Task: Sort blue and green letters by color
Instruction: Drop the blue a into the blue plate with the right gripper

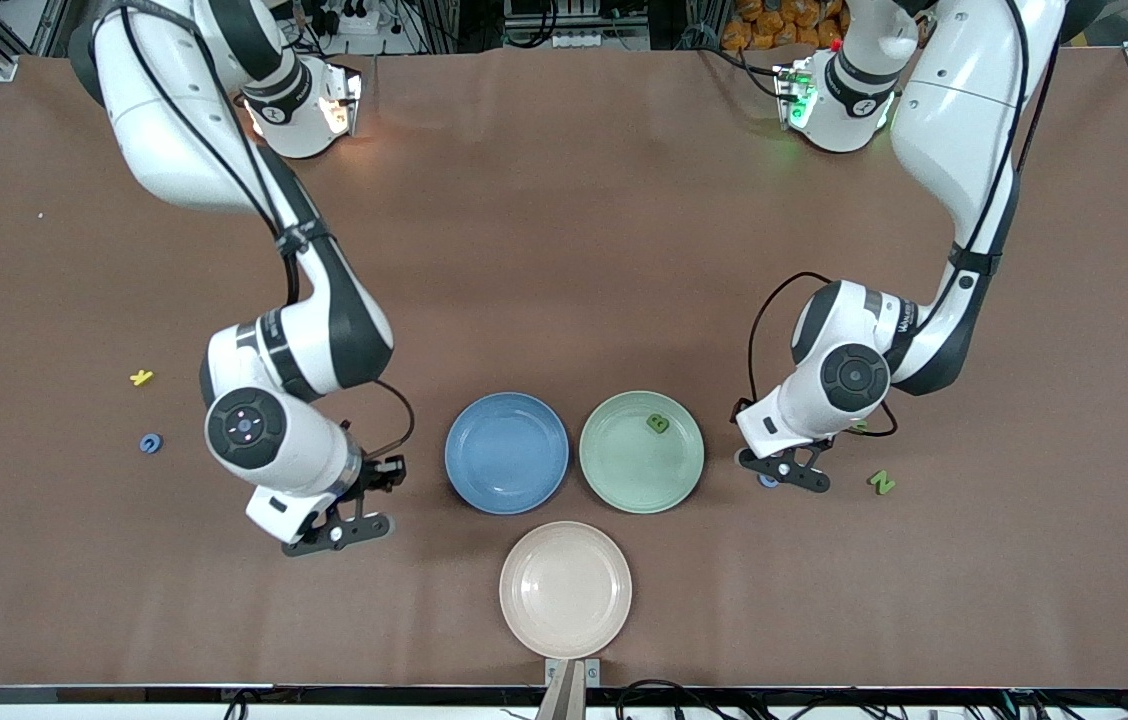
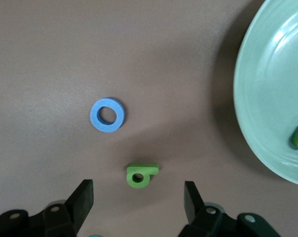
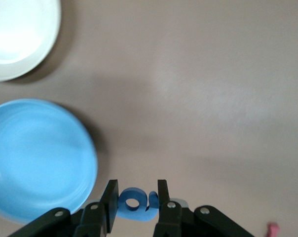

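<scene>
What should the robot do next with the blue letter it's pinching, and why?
Probably carry it sideways over the blue plate and let go. The right pincer is shut on a blue letter, and that plate sits just beside it.

— Any legible markings?

— Several, on my inspection. A green B (image 1: 658, 423) at one o'clock on the green plate (image 1: 624, 470). A green N (image 1: 882, 482) on the table (image 1: 564, 250), three o'clock from that plate. A yellow Y (image 1: 141, 377), nine o'clock from the blue plate (image 1: 506, 452). Printing on my left arm (image 1: 909, 320): illegible.
</scene>
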